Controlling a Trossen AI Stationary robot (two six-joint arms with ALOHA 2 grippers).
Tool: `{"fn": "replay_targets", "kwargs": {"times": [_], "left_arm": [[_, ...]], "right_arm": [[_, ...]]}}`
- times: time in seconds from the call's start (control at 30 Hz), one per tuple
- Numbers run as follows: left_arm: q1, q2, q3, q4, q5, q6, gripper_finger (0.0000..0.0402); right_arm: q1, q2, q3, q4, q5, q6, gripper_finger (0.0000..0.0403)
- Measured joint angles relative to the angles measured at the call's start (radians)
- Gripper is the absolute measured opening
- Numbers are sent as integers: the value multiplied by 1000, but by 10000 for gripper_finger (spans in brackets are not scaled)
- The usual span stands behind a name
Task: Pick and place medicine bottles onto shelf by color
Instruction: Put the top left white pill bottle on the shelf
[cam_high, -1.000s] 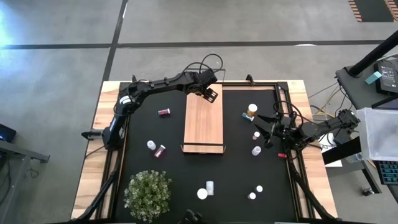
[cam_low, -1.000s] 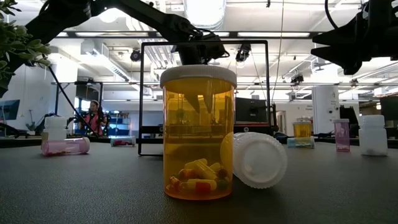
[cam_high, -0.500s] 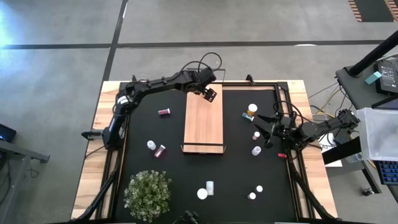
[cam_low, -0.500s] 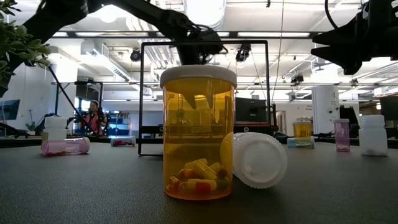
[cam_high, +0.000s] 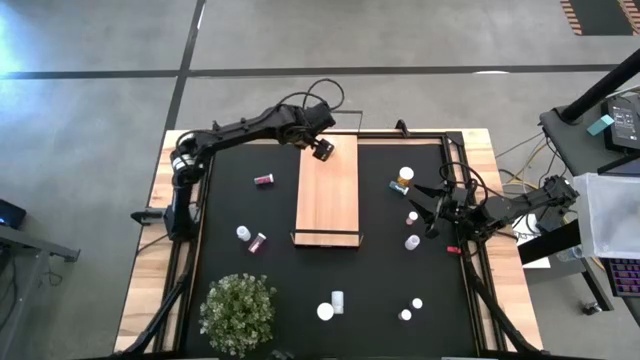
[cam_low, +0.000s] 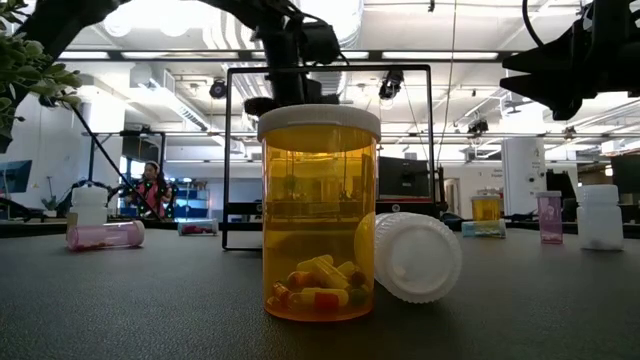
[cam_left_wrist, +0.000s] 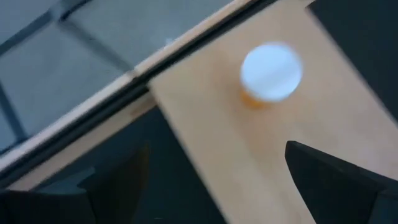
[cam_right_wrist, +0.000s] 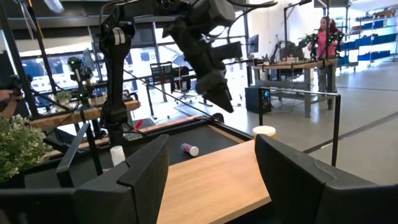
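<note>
The light-wood shelf (cam_high: 328, 190) lies on the black mat at the table's middle. An orange bottle with a white cap (cam_left_wrist: 270, 73) stands on the shelf's far end; its cap also shows in the right wrist view (cam_right_wrist: 263, 130). My left gripper (cam_high: 320, 149) hangs open and empty above that far end, its fingers (cam_left_wrist: 329, 180) wide apart. My right gripper (cam_high: 425, 205) waits open and empty at the table's right, pointing at the shelf. Other bottles stand or lie on the mat: a red-pink one (cam_high: 264, 179), an orange one (cam_high: 405, 177), a white one (cam_high: 243, 233).
A potted plant (cam_high: 238, 308) stands at the near left. A big orange bottle (cam_low: 320, 210) and a lying white one (cam_low: 410, 255) are near the front edge. Small bottles (cam_high: 411, 241) stand close to my right gripper. A person (cam_right_wrist: 324, 37) stands far off in the room.
My left gripper has gone up and toward the table's left edge, away from the shelf's far right corner, turning somewhat as it went. My right arm has kept still.
</note>
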Motion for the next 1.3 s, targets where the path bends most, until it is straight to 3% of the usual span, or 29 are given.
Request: {"fn": "replay_targets", "kwargs": {"times": [0.37, 0.5, 0.73, 0.9, 1.07, 1.3], "left_arm": [[6, -69, -21, -307, 2, -132, 355], [7, -140, -135, -301, 9, -140, 355], [5, -391, -469, -173, 44, -227, 355], [-18, -540, -637, -158, 47, -321, 355], [-38, -604, -749, -172, 51, -438, 355], [-42, -608, -808, -216, 160, -586, 355]], "right_arm": [[0, 0, 0, 0, 0, 0, 228], [0, 0, 0, -1, 0, 0, 228], [0, 0, 0, -1, 0, 0, 228], [0, 0, 0, -1, 0, 0, 228], [0, 0, 0, -1, 0, 0, 228], [0, 0, 0, -1, 0, 0, 228]]}}
